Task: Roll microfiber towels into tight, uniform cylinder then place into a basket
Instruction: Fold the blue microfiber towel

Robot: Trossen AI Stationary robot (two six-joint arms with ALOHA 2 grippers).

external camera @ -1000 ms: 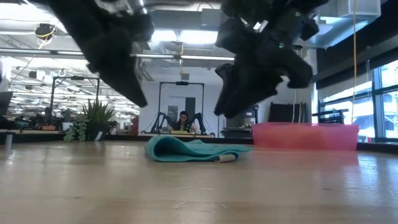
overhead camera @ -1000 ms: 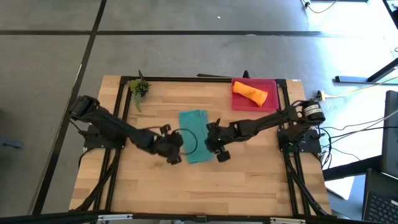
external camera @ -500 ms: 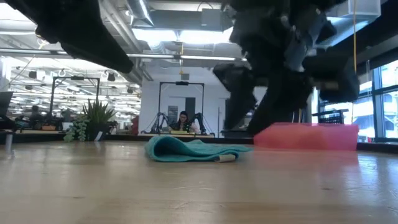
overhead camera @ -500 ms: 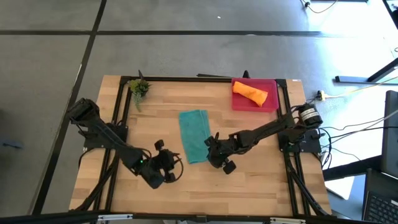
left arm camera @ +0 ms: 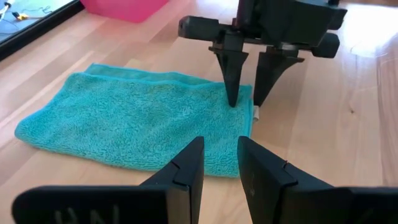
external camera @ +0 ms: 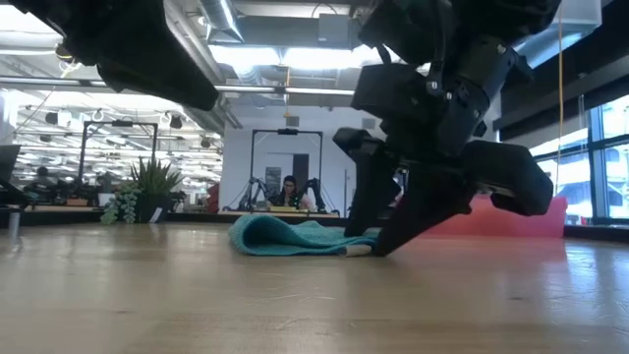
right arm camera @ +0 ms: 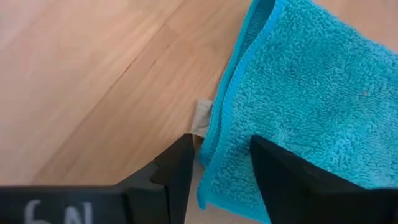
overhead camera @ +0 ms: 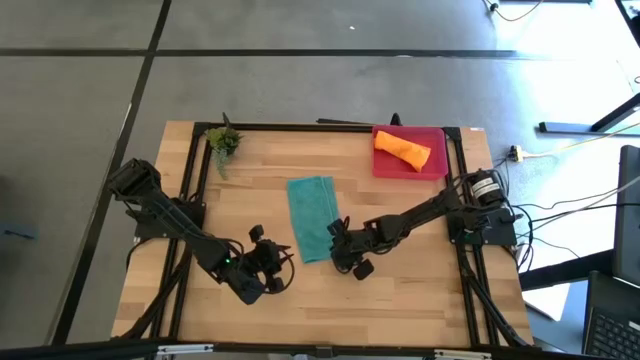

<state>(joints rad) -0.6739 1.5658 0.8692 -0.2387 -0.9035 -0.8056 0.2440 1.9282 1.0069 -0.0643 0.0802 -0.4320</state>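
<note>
The teal towel (overhead camera: 312, 218) lies folded flat at the table's middle, with a small white tag (right arm camera: 202, 118) at its near right corner. The orange towel (overhead camera: 402, 150) is rolled and lies inside the pink basket (overhead camera: 438, 166) at the far right. My right gripper (left arm camera: 244, 103) is open and points down at the teal towel's near right corner. One finger (left arm camera: 231, 81) stands over the cloth and the other (left arm camera: 266, 78) just beyond its edge. My left gripper (overhead camera: 268, 266) is open with nothing between its fingers. It hovers off the towel's near left corner and faces it. My right gripper comes steeply from above at the teal towel's near right corner (right arm camera: 214, 149), its fingers astride the hemmed edge. Its tips are down at cloth height (external camera: 375, 250), but I cannot tell whether they touch the towel.
A small potted plant (overhead camera: 224, 142) stands at the far left corner. A black frame rail (overhead camera: 300, 127) runs around the tabletop. Bare wood lies along the near edge in front of both grippers.
My left gripper has swung away from the towel's left edge toward the table's near left, then stopped. My right gripper has come down and toward the near edge, ending at the towel's near right corner. The teal towel has stayed in place.
</note>
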